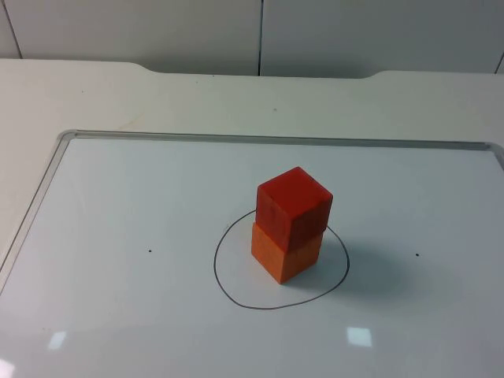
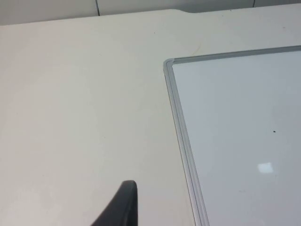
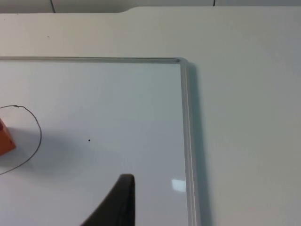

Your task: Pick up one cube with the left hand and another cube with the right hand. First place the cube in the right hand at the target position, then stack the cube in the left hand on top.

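**Both grippers off the stack, finger state not readable**

Left gripper [image 2: 123, 207] is seen by one black fingertip above the bare tabletop [image 2: 70, 117], just outside the near-left stretch of the whiteboard's metal frame. Whether it is apart or together cannot be told. Right gripper [image 3: 117, 202] is likewise seen by one black fingertip, held over the white surface of the board close to its right edge; its state cannot be told either. Nothing is carried by either fingertip that can be made out.

Grey partition wall [image 1: 260, 35] is noted along the far edge of the tabletop. A whiteboard [image 1: 118, 197] with a thin metal frame is laid flat on the tabletop and covers most of it; its far-left corner is recorded in the left wrist view, its far-right corner in the right wrist view.

A hand-drawn black circle [image 1: 223, 287] is marked near the middle of the board. Inside it an orange cube [image 1: 285, 257] is set on the board surface. A red cube [image 1: 293, 206] is stacked on top of it, resting squarely, turned much the same way, with a slight offset toward the far edge. A corner of the orange cube and part of the circle are caught in the right wrist view. Small black dots [image 1: 150, 252] are marked on the board to the left and right of the circle, well apart from it.
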